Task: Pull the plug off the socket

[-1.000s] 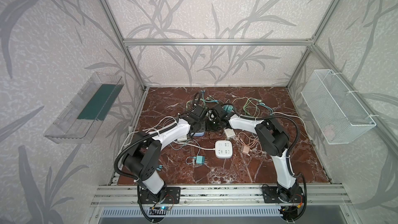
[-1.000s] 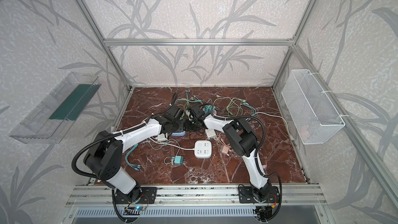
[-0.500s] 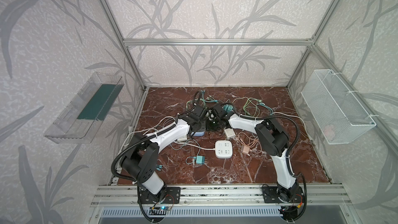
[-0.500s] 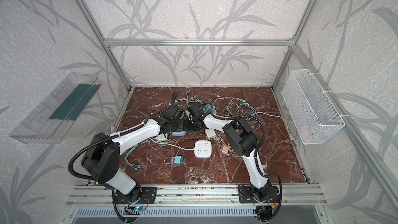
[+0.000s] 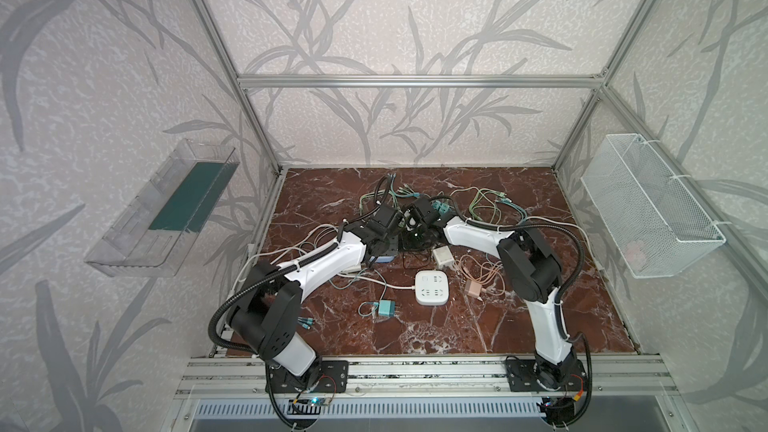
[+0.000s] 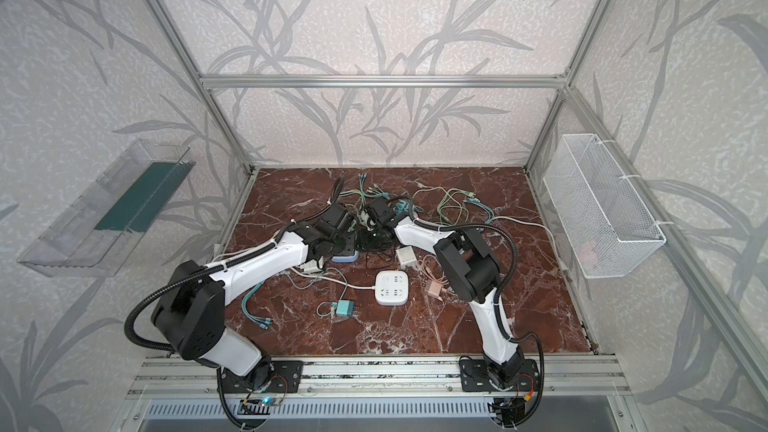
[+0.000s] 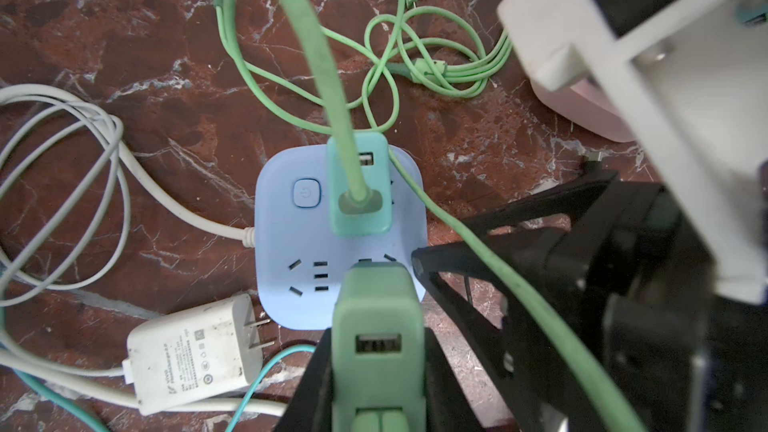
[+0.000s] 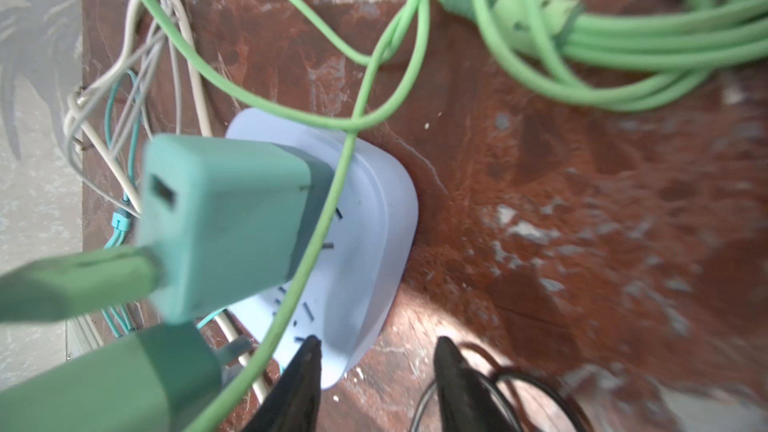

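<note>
Plug (image 7: pixel 378 326) clamped between left fingers (image 7: pixel 309 392) (clear of socket (image 7: pixel 282 243)); right fingers (image 8: pixel 453 384) parted.

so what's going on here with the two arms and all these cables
The left pincer is shut on a green charger plug and holds it just above the blue socket block. The plug's prongs look bare in the right wrist view, so it seems to be out. The right pincer stands open at the block's edge, gripping nothing. A teal plug is seated in the same block.
</note>
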`<state>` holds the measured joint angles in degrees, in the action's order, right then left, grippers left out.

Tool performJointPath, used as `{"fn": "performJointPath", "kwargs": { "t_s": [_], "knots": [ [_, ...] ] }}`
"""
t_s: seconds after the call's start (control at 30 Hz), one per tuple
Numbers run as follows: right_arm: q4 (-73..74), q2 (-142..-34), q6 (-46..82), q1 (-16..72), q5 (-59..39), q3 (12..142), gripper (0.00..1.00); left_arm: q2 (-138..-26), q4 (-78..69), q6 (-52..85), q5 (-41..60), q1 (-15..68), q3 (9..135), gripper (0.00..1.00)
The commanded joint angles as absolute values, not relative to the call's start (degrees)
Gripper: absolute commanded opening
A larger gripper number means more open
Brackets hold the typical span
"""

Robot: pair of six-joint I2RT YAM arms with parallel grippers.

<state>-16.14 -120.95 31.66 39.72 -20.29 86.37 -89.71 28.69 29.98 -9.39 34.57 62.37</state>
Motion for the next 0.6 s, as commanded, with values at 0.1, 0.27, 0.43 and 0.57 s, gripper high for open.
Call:
{"fn": "performJointPath", "kwargs": {
  "t_s": [0.1, 0.27, 0.43, 0.57],
  "knots": [
    [-18.3, -113.5, 29.9, 39.0, -19.6, 85.7, 0.49, -87.3, 30.0, 29.6, -10.8, 35.5, 62.9, 0.17],
    [-18.7, -108.7, 29.0, 38.5, -18.1, 82.1, 0.50, -87.5, 31.1, 29.8, -11.1, 36.8, 62.9, 0.17],
    [-17.2, -102.7, 28.5, 36.6, -16.5, 76.2, 0.50, -87.7, 32.3, 30.1, -12.1, 38.6, 62.7, 0.18],
    [-15.9, -99.9, 28.6, 34.8, -15.4, 72.6, 0.51, -89.5, 33.5, 30.1, -13.3, 40.3, 63.2, 0.19]
  ]
}}
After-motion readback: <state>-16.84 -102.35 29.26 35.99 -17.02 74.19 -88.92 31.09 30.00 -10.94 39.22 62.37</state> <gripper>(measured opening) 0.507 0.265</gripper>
